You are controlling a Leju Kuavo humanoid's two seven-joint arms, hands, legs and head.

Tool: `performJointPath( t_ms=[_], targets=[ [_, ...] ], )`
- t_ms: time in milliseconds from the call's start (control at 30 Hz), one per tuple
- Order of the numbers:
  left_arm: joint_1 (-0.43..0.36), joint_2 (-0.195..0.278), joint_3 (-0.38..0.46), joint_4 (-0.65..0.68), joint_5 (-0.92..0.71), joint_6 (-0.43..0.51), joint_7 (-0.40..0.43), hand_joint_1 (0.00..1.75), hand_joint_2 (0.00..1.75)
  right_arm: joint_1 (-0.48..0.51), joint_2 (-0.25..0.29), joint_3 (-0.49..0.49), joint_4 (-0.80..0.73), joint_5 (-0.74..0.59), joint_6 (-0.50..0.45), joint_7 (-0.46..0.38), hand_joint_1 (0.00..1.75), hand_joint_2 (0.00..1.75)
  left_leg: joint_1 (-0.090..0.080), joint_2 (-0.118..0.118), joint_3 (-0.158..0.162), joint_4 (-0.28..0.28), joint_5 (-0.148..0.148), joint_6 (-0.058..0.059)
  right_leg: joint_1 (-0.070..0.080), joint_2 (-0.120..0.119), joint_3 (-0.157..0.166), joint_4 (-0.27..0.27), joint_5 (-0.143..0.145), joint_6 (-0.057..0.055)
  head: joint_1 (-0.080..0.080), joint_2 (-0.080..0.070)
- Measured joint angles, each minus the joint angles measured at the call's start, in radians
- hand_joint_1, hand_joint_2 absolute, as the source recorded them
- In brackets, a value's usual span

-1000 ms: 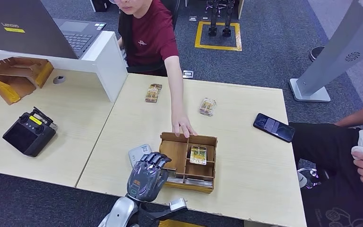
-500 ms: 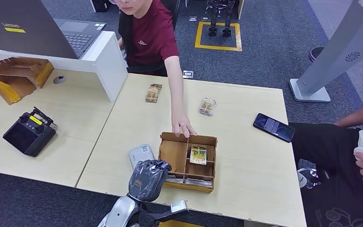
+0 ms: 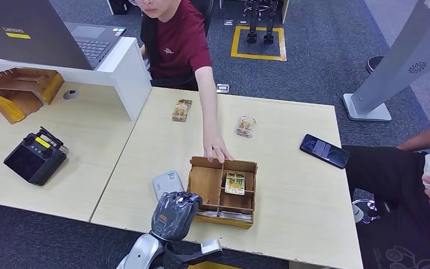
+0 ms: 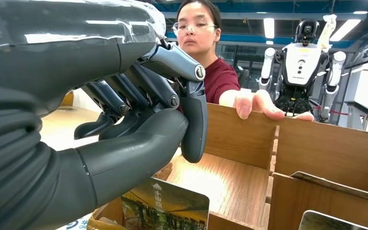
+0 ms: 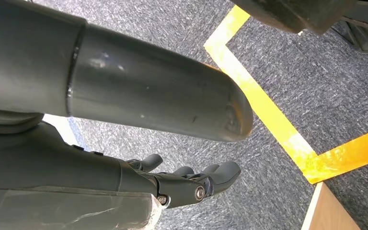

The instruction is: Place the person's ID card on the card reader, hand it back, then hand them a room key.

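- Table (image 3: 291, 224): pale wood, with the person seated at its far side.
- Person's hand (image 3: 217, 149): it rests on the far wall of the box, so any lift should come straight up and stay clear of it.
- Box (image 3: 207, 182): an open wooden tray with dividers near the table's front edge; one card (image 3: 234, 183) lies flat in a middle compartment, and more cards stand in the front slots.
- Left hand (image 3: 173, 213): its fingers curl down over the box's front left corner; the wrist view shows a card (image 4: 165, 206) upright just under the thumb, but contact cannot be confirmed, so whether it is grasped is not settled.
- Right hand (image 5: 191, 184): it hangs beside the body over the carpet, fingers loosely apart, holding nothing.
- Reader (image 3: 166, 182): a small grey unit just left of the box, bare on top.
- Judgement: pinch the card by its exposed top edge, then draw it vertically so that it does not snag on the divider.
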Motion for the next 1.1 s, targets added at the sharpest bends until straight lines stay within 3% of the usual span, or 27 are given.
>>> performJointPath(
  t_ms=[67, 100, 1100],
  targets=[
    [0.001, 0.0, 0.0, -0.004, 0.001, -0.001, -0.003, 0.31, 1.75, 0.0, 0.0, 0.0, 0.0, 0.001, -0.001, 0.0, 0.0, 0.0, 0.0, 0.0, 0.0, 0.0, 0.0, 0.0, 0.0, 0.0, 0.0, 0.0, 0.0, 0.0, 0.0, 0.0],
    [0.002, 0.0, 0.0, -0.006, 0.002, 0.0, -0.004, 0.0, 1.75, 0.0, 0.0, 0.0, 0.0, 0.001, -0.002, 0.0, 0.0, 0.0, 0.0, 0.0, 0.0, 0.0, 0.0, 0.0, 0.0, 0.0, 0.0, 0.0, 0.0, 0.0, 0.0, 0.0],
    [0.018, -0.024, 0.008, -0.105, 0.001, -0.001, -0.009, 0.0, 1.75, 0.0, 0.001, 0.0, 0.0, 0.001, 0.012, 0.004, 0.0, 0.0, 0.0, 0.0, 0.0, 0.0, 0.0, 0.0, 0.0, 0.0, 0.0, 0.0, 0.0, 0.0, 0.0, 0.0]
  ],
)
